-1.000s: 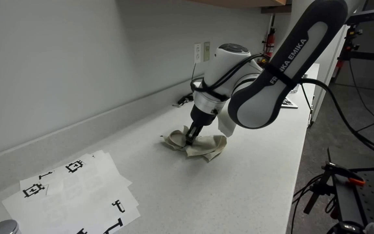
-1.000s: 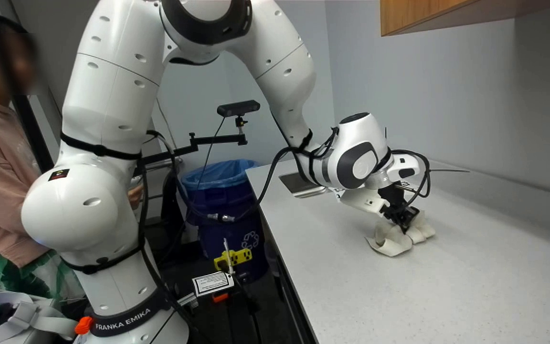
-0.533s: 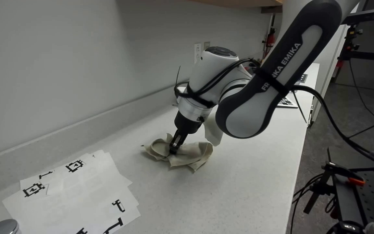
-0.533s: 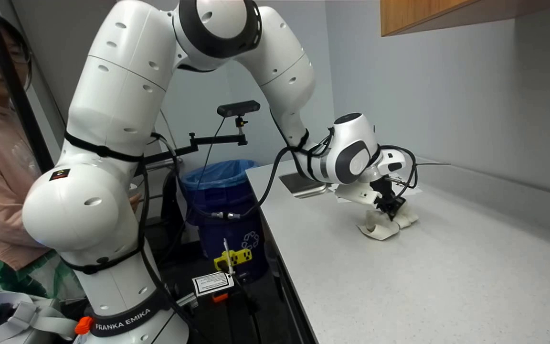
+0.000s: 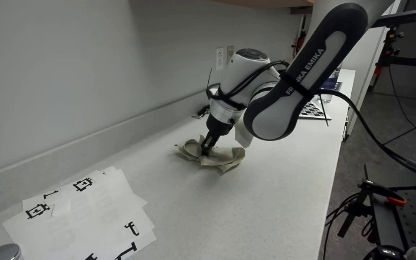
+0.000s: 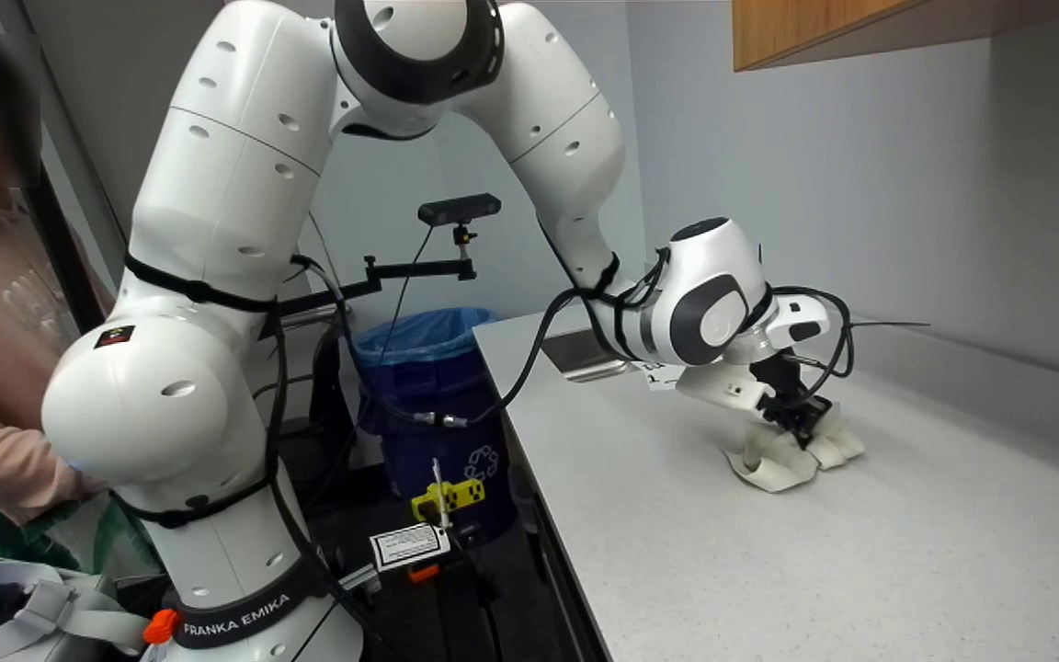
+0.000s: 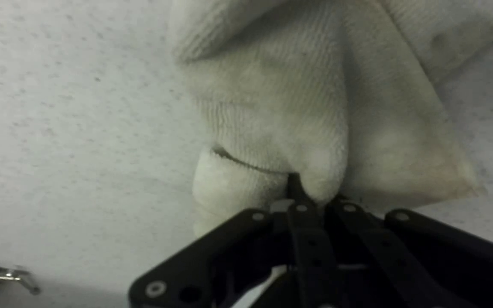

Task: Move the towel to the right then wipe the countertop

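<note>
The towel is a beige, crumpled cloth. It shows in both exterior views (image 5: 226, 157) (image 6: 771, 462) and fills the upper middle of the wrist view (image 7: 268, 107). It lies on the speckled white countertop (image 5: 247, 209), which also shows in the exterior view (image 6: 768, 570). My gripper (image 5: 205, 151) points down at a tilt into the towel's middle. In the wrist view the gripper's fingers (image 7: 320, 203) are close together with a towel fold pinched between them. The fingertips themselves are hidden in the cloth.
Printed white papers (image 5: 85, 216) lie near the wall, with a silver round lid (image 5: 4, 252) beside them. A small dark item with a metal tip (image 5: 201, 112) lies by the backsplash (image 5: 121, 126). A checkered board (image 5: 312, 110) is behind the arm. A wooden cabinet (image 6: 814, 32) hangs above.
The gripper and towel slid along the countertop towards the papers, then back away from them. The gripper stays on the towel throughout. The person at the side shifted.
</note>
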Controlling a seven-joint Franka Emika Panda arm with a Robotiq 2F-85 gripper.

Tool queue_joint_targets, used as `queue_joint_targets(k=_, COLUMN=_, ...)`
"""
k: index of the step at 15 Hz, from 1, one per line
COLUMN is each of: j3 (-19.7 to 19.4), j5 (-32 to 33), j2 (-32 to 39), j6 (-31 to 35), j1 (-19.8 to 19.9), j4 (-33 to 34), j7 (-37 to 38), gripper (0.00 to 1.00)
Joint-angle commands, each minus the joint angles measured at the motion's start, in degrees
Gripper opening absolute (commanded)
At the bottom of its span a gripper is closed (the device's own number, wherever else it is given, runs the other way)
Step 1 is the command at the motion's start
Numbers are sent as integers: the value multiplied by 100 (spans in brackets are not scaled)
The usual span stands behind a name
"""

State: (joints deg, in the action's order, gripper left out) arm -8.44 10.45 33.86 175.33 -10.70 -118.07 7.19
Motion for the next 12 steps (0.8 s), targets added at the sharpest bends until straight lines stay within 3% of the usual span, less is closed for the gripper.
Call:
queue_joint_targets(k=1, j3=-480, j5=-88, j2=-184, j6=92, j1=-145, j4=-345, j7=88, gripper=2)
queue_joint_targets(k=7, j3=-952, j5=-106, j2=-336, j6=132, j1=-209, j4=-666, j7=248, gripper=2)
queue_joint_targets(k=12, j3=-667, j5=-110, j2=-195, j6=1, j1=-291, j4=-431, j7=174, gripper=2)
